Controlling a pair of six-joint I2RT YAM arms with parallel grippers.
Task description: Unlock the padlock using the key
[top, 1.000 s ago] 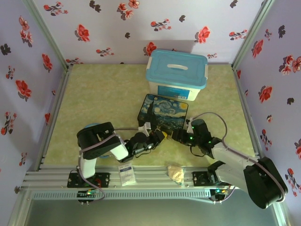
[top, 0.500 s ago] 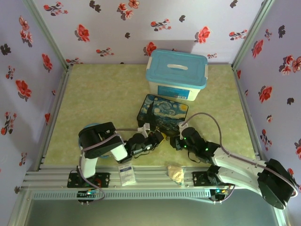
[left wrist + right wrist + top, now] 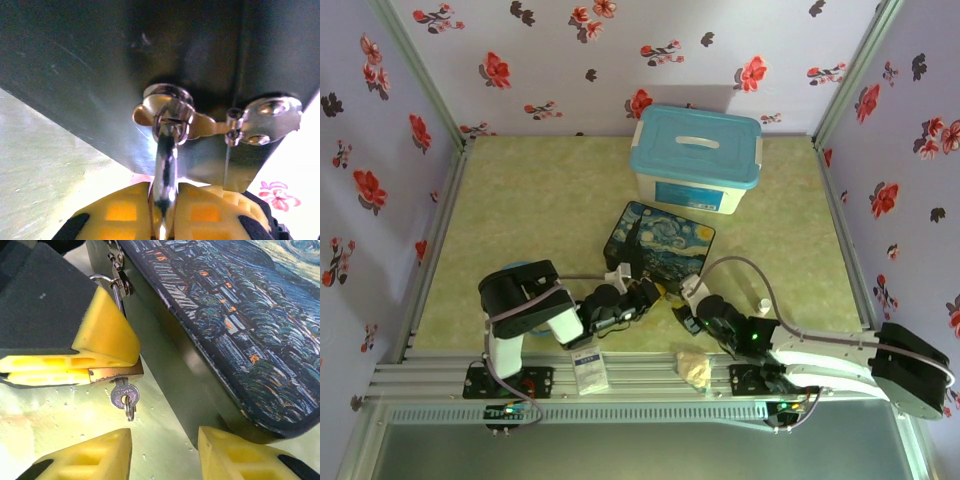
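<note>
Nothing here can actually be read. The box (image 3: pixel 692 160) at upper centre of the top view carries a blue label (image 3: pixel 691 195) on its white front, but whatever is printed there is too small to make out. Down at the bottom edge of that view, left of centre, a white packet (image 3: pixel 588 369) shows blue print, just smudges of colour from where I stand. In the right wrist view, lower left, the key (image 3: pixel 124 393) has a silver head too blurred to tell any stamp on it.
</note>
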